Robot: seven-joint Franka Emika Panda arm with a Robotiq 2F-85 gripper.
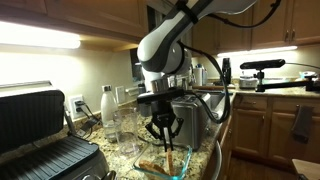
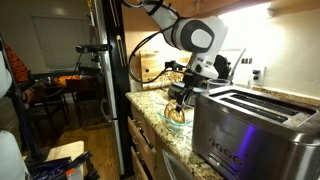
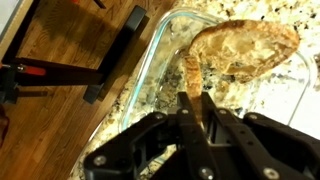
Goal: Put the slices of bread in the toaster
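The fingers hide the near end of the held slice, so only its thin edge shows. It stands on edge, its long side running straight out from the fingertips. It is golden brown. The gripper pinches it tight. A flat slice lies in the glass dish just past the fingertips. The silver toaster is well apart and cut off by the picture's edge.

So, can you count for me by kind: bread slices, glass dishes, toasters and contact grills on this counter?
bread slices: 2 (one lying flat, one on edge between the fingers)
glass dish: 1
toaster: 1
contact grill: 1
Total: 5
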